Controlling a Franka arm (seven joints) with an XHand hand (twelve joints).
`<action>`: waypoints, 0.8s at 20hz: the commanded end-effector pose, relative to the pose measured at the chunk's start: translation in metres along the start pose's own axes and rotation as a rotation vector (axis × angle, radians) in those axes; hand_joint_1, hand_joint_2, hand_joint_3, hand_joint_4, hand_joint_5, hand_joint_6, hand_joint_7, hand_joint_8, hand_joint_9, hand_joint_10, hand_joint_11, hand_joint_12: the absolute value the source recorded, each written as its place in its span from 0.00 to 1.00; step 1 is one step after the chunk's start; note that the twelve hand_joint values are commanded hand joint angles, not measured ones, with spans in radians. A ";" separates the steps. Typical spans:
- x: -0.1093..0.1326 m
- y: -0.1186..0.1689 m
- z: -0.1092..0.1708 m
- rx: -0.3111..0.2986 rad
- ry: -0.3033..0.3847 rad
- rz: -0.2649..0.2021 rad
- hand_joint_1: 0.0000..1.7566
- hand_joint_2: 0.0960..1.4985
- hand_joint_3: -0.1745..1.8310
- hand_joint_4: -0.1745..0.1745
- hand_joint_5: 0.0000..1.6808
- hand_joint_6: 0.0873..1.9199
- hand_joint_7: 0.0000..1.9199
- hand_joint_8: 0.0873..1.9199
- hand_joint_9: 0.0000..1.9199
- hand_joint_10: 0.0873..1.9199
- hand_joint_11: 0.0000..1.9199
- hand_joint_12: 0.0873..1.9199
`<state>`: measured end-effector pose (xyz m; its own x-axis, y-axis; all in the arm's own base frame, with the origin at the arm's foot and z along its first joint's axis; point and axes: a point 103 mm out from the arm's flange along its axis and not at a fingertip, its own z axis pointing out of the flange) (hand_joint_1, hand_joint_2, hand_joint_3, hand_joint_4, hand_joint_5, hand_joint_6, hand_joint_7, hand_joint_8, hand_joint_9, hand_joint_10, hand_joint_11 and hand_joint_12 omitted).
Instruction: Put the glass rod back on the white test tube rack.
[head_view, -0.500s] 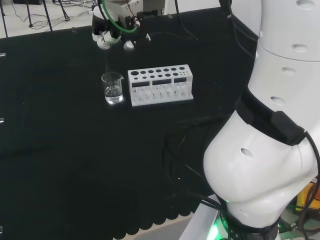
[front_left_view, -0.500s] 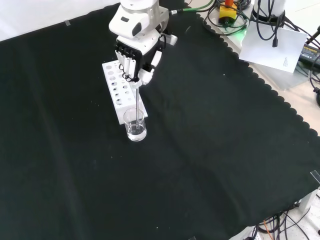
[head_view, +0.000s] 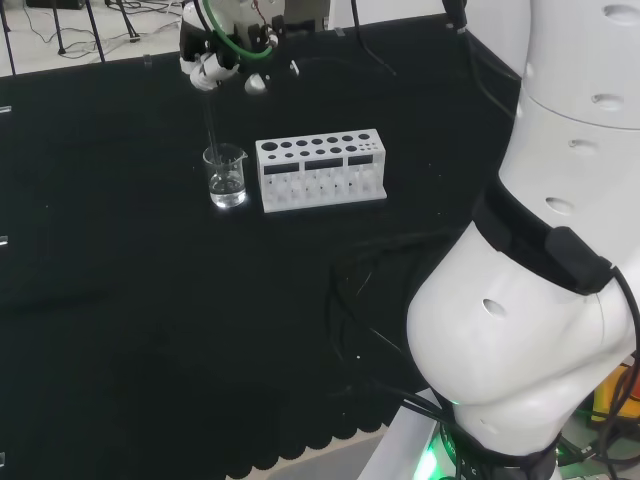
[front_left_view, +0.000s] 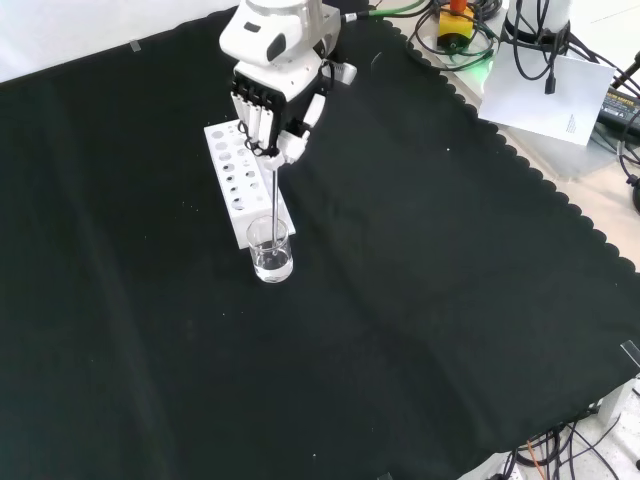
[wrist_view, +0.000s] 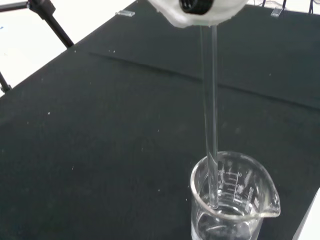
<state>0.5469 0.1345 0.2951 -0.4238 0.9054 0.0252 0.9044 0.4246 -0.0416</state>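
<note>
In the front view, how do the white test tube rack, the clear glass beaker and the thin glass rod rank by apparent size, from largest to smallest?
1. White test tube rack, the largest, though the black and white hand partly hides it.
2. Clear glass beaker.
3. Thin glass rod: longer than the beaker is tall, but far slimmer.

A robotics lab: black-clothed bench (front_left_view: 420, 300), beaker (front_left_view: 271, 251), test tube rack (head_view: 320, 170), loose cables (front_left_view: 520, 40).

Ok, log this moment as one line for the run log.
robot hand: shut on glass rod | rod: upright, lower end inside beaker | beaker: holds clear liquid, beside white test tube rack | placement on rack: not yet done
</note>
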 end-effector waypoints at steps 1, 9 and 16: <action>-0.005 -0.009 -0.023 -0.024 0.009 0.021 0.75 0.68 0.07 0.00 0.69 0.20 0.65 0.42 0.80 0.44 0.85 0.23; -0.014 -0.031 -0.061 -0.066 0.015 0.058 0.75 0.68 0.06 0.00 0.69 0.19 0.65 0.42 0.80 0.44 0.85 0.23; -0.041 -0.046 -0.078 -0.086 0.009 0.114 0.75 0.68 0.06 0.00 0.69 0.19 0.65 0.42 0.80 0.44 0.85 0.23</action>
<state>0.5291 0.1018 0.3687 -0.3609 0.9321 0.0312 0.9322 0.3595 0.0424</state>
